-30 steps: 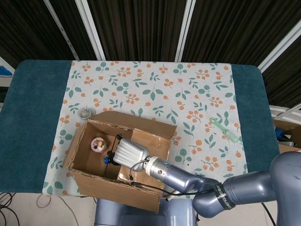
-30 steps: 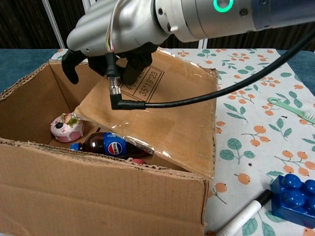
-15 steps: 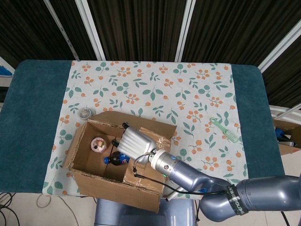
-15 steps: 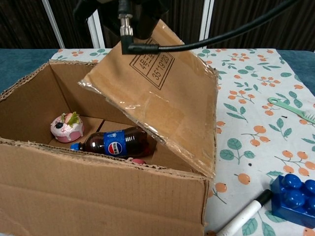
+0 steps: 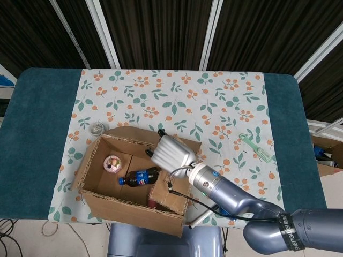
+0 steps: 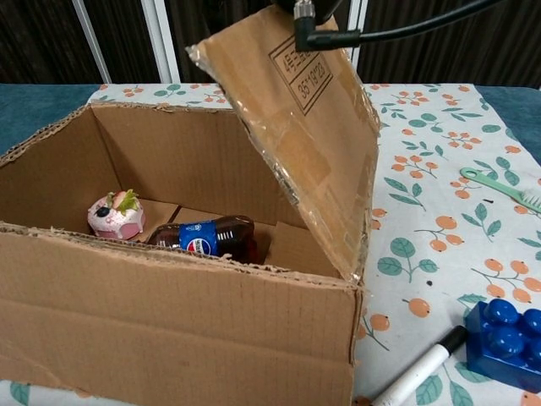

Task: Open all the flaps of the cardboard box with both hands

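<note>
The cardboard box (image 5: 104,206) (image 6: 169,321) stands at the near left of the table. Its right flap (image 5: 170,197) (image 6: 296,127) is raised steeply, tilted over the opening. My right hand (image 5: 172,152) grips that flap's free edge, silver back facing up. In the chest view the hand is cut off by the top edge; only its cable plug (image 6: 325,34) shows. The far flap (image 5: 128,133) lies folded outward. Inside lie a Pepsi bottle (image 5: 138,178) (image 6: 207,237) and a pink cupcake toy (image 5: 112,164) (image 6: 116,216). My left hand is in neither view.
A green brush (image 5: 254,147) (image 6: 503,188) lies to the right on the floral cloth. A blue brick (image 6: 507,334) and a marker (image 6: 418,368) sit by the box's near right corner. A small round silver object (image 5: 97,127) rests beyond the box's far left corner.
My right hand has moved up and to the right, swinging the right flap from lying over the box to nearly upright. The bottle is now fully uncovered.
</note>
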`<state>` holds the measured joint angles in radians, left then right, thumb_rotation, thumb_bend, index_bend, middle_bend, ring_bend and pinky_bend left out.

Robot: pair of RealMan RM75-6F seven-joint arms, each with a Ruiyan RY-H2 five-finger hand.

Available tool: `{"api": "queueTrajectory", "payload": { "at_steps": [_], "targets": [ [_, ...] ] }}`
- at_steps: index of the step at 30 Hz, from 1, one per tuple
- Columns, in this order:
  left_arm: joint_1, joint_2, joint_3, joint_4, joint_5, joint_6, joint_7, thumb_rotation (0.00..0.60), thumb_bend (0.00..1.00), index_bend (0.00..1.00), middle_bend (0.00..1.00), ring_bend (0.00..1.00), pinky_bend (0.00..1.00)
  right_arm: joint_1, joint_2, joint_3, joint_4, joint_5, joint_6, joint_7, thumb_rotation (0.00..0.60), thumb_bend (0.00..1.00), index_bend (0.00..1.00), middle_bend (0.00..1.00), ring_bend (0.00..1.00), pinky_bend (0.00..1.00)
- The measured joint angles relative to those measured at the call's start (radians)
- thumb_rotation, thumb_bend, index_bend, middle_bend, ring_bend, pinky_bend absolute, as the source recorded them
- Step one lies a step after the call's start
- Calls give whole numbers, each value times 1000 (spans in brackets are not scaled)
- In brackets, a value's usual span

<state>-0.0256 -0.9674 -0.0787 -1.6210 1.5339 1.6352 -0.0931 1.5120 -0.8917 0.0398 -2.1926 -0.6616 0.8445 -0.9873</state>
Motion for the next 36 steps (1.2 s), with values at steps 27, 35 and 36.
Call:
{"api": "queueTrajectory", "payload": {
  "at_steps": [27, 35, 36],
  "targets": [
    [4, 0, 4, -8, 10, 6, 14, 600, 554, 138, 144, 0, 0, 21, 242, -46, -69, 81, -68, -20, 600, 606, 231, 225, 419, 232],
    [5, 3, 3, -9, 9, 7, 12, 600, 554, 138, 146, 0, 0, 2, 259, -74, -56, 84, -66, -45, 600, 502, 200, 210, 417, 232],
    [5, 3, 4, -9, 10, 7, 12, 600, 554, 138, 146, 0, 0, -1, 262, -79, -54, 84, -66, -53, 600, 483, 193, 210, 416, 232]
  ]
}}
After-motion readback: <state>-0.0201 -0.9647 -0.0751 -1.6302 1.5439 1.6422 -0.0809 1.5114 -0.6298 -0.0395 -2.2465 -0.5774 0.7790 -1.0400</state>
